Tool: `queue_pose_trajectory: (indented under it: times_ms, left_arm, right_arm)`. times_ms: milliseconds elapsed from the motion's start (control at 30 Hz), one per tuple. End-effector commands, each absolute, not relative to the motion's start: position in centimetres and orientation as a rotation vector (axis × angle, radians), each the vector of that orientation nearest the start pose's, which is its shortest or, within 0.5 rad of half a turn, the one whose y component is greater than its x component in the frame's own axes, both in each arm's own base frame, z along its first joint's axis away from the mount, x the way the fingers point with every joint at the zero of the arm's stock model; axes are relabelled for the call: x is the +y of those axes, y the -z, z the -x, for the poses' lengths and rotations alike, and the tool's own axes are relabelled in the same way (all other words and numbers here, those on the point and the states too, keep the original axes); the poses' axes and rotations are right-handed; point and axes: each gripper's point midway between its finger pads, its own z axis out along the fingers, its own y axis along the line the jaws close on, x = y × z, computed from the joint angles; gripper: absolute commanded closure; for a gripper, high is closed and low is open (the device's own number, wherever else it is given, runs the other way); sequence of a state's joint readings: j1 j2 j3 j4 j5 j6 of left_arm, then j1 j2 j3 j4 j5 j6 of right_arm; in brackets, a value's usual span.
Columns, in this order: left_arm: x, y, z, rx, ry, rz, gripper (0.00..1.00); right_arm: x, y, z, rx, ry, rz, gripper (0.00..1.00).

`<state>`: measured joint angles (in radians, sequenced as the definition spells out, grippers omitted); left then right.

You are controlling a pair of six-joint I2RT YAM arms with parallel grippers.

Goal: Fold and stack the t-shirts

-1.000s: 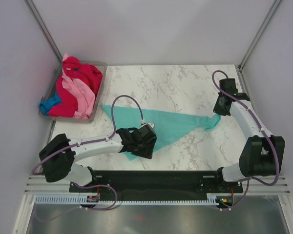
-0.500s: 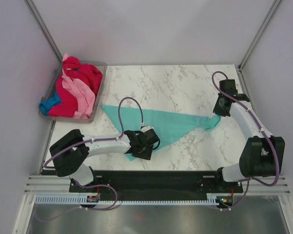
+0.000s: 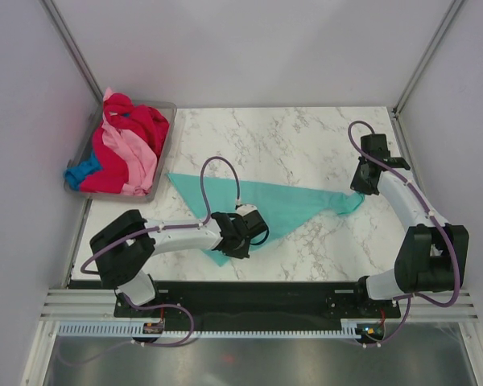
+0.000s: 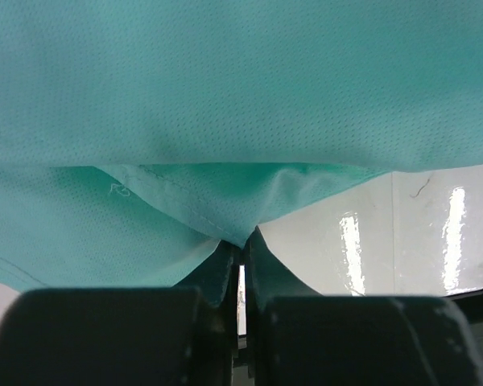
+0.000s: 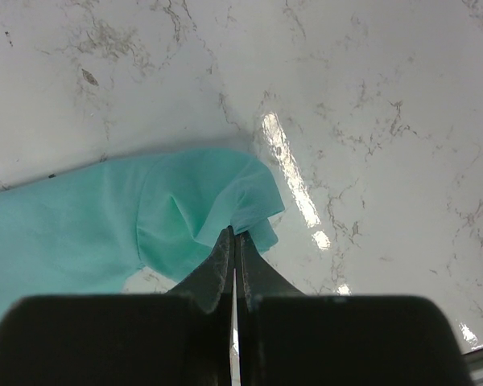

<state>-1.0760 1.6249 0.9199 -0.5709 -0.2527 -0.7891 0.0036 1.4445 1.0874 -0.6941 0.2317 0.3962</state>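
Note:
A teal t-shirt lies stretched in a long band across the marble table. My left gripper is at its near left corner. In the left wrist view that gripper is shut on a pinch of teal hem. My right gripper holds the shirt's far right end. In the right wrist view it is shut on a bunched teal fold. Red, pink and blue t-shirts lie heaped in the tub.
The grey plastic tub stands at the table's back left, against the left wall. Purple cables loop up from both arms. The black base rail runs along the near edge.
My left gripper slid a little right along the teal shirt's near corner and went from open to shut on the hem. The right gripper kept its grip and barely moved.

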Motion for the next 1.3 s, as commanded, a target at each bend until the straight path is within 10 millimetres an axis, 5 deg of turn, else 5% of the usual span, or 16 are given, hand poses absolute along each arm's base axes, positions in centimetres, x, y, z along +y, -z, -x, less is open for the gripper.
queue_pose_trajectory:
  times_ms: [0, 200, 400, 433, 500, 533, 600, 733, 800, 933, 1133, 1267]
  left_arm:
    - [-28.9, -3.4, -17.4, 2.664, 0.237, -0.28, 0.98]
    - [-30.0, -6.4, -17.0, 2.645, 0.369, -0.278, 0.98]
    - [-28.7, -15.0, -17.8, 2.489, 0.43, -0.292, 0.98]
    - [-28.7, -18.2, -18.1, 2.43, 0.473, -0.279, 0.98]
    - [-26.9, -20.8, -18.4, 2.383, 0.422, -0.299, 0.98]
    - [-26.5, -24.5, -18.6, 2.311, 0.478, -0.274, 0.98]
    - [-24.4, -27.8, -18.5, 2.244, 0.453, -0.279, 0.98]
    - [-20.3, -37.5, -18.2, 2.006, 0.526, -0.249, 0.98]
    - [-18.0, -40.8, -17.8, 1.9, 0.526, -0.266, 0.98]
    - [-14.0, -47.8, -16.3, 1.685, 0.604, -0.243, 0.98]
    - [-11.4, -53.8, -13.4, 1.45, 0.733, -0.311, 0.98]
    - [-12.7, -54.8, -12.7, 1.398, 0.785, -0.377, 0.98]
  right_arm:
    - [-2.2, -12.3, -33.1, 2.471, 0.126, -0.573, 1.0]
    - [-1.8, -12.6, -32.5, 2.466, 0.099, -0.573, 1.0]
    - [-1.0, -15.5, -31.9, 2.403, 0.016, -0.585, 1.0]
    - [-0.6, -17.4, -31.9, 2.344, -0.035, -0.583, 1.0]
    - [0.1, -20.1, -31.9, 2.266, -0.103, -0.558, 1.0]
    - [0.5, -23.3, -31.5, 2.178, -0.15, -0.532, 1.0]
    - [1.2, -26.9, -30.8, 2.084, -0.22, -0.487, 1.0]
    - [1.0, -38.0, -26.1, 1.759, -0.277, -0.434, 1.0]
    - [0.0, -41.1, -23.7, 1.634, -0.258, -0.479, 1.0]
    - [-2.1, -49.0, -15.5, 1.313, -0.243, -0.527, 1.0]
    - [-5.4, -55.1, -4.5, 0.958, -0.228, -0.646, 1.0]
    - [-6.4, -56.9, -1.7, 0.881, -0.175, -0.654, 1.0]
